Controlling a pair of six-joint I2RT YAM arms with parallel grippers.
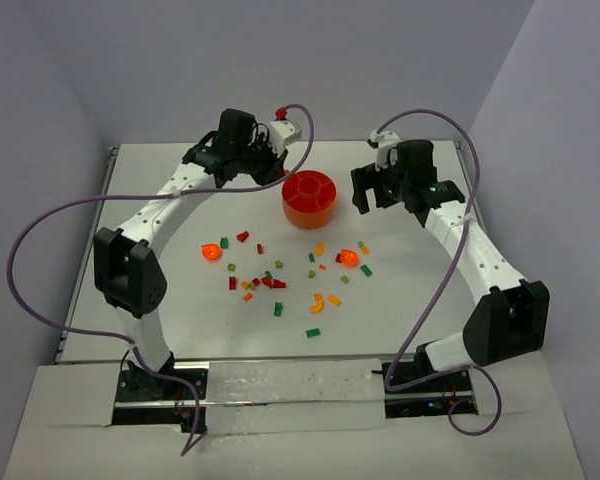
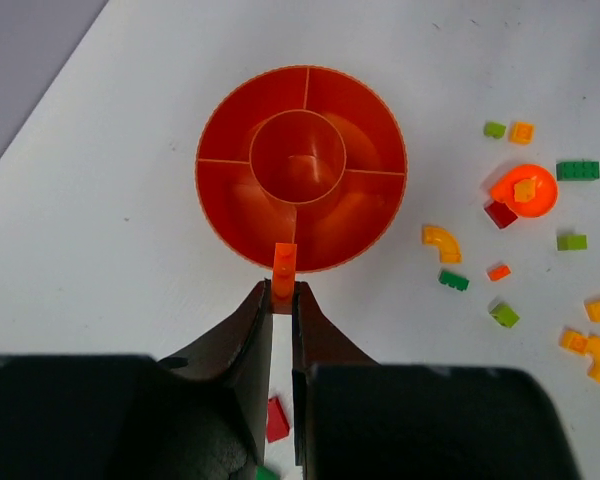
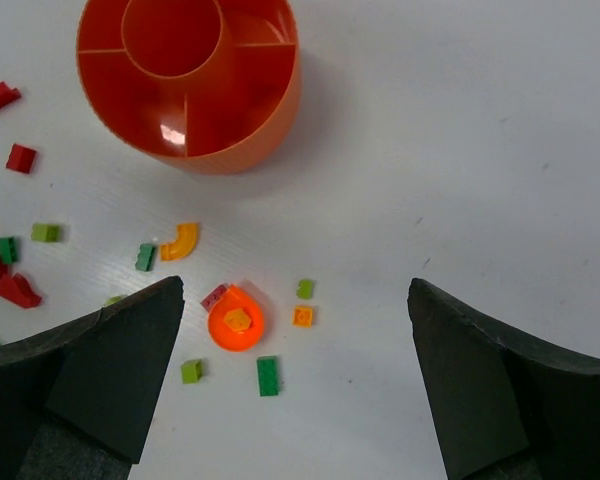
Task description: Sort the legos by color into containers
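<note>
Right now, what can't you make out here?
- Right wrist view: orange bowl, far side cut off by the top edge.
- Left wrist view: central cup, pale patch inside, brick or moulding unclear.
- Left wrist view: red brick, partly behind the left fingers.
- Top view: bowl contents, too small.

Orange bowl (image 1: 309, 200) at mid-table (image 1: 160, 180). Legos (image 1: 272, 283) scattered on its near side. Left gripper (image 1: 276, 176) close by bowl's left rim; right gripper (image 1: 363, 190) near its right, apart.
</note>
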